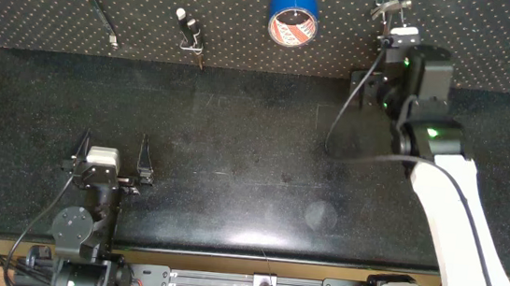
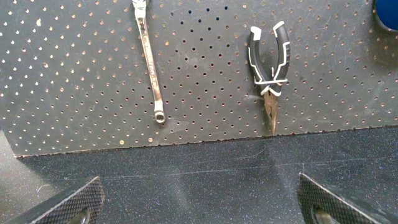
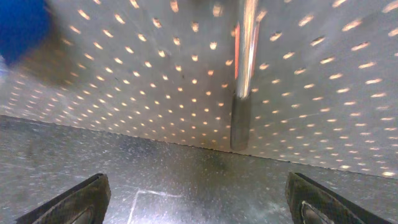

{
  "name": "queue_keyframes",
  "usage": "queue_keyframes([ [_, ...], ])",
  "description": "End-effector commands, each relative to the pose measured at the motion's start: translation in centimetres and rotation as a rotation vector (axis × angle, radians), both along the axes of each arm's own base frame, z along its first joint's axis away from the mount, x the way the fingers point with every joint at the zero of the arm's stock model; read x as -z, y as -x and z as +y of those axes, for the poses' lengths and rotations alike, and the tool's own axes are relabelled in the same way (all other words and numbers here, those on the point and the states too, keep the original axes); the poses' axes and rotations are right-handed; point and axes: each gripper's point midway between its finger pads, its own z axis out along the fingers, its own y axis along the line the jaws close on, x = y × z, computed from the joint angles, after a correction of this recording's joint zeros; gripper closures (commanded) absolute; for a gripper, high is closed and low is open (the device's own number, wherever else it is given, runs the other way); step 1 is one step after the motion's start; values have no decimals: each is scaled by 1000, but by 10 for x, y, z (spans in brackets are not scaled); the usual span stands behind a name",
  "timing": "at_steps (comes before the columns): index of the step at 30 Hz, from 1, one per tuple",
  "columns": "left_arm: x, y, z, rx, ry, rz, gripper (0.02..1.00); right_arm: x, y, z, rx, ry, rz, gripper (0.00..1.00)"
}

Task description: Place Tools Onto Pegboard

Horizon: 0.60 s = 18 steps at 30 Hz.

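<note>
Left arm: seen folded back near its base at the lower left of the top view, well above the worktop. Left gripper is held wide apart, nothing between the fingers, which are flat black carbon-weave pads.

Right arm: seen stretched up the right side, white forearm link, black wrist with green lights. Right gripper is brought close to the pegboard and spread wide, nothing gripped.

A chrome shaft is seen between those spread fingers. It is round, polished and straight, and hangs against the board with its lower end just above the board's bottom edge. Its upper end is cut off, so the kind of tool cannot be told.

Pegboard: dark sheet with a regular grid of small holes, standing along the far edge of the worktop.

On the board, from the left:
- Wrench, a slim bright steel bar with a ring at its lower end.
- Pliers, with black-and-white grips up and a tapered nose pointing down.
- Tape roll, a blue ring, well apart from the pliers.

Worktop: noted as black, matte and finely speckled.
</note>
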Motion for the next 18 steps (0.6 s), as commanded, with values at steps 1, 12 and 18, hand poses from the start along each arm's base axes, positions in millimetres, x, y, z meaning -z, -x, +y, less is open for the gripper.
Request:
queue_keyframes([
  [1,0,1,-3,17,-11,0,23,-67,25,3,-13,-30,-171,82],
  [12,0,1,-3,17,-11,-1,23,-118,58,-17,76,15,-318,77],
  [18,0,1,-3,17,-11,-1,23,-124,87,-39,215,-77,-547,77],
])
